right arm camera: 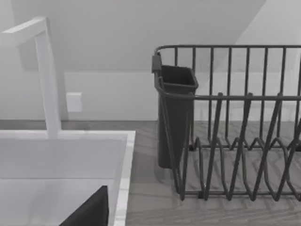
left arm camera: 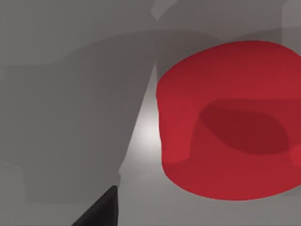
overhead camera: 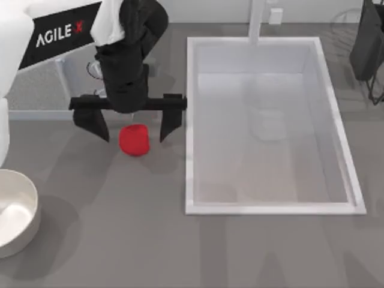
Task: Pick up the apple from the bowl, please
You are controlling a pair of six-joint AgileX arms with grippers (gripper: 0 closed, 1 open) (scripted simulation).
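The red apple (overhead camera: 134,140) lies on the grey counter, outside the bowl (overhead camera: 27,207), which sits at the table's left edge, well away from the fruit. My left gripper (overhead camera: 133,131) hangs over the apple, open wide, with one black finger (overhead camera: 94,122) on each side and clear of the fruit. In the left wrist view the apple (left arm camera: 225,122) looms close, with its dimpled top showing and a dark fingertip (left arm camera: 101,212) at the frame's edge. My right arm (overhead camera: 367,45) stays parked out of the top view.
A white rectangular sink (overhead camera: 189,120) runs just right of the apple, with its faucet (overhead camera: 257,21) at the back. A dark wire dish rack (right arm camera: 235,141) with a utensil cup (right arm camera: 174,113) stands beyond the sink's right side.
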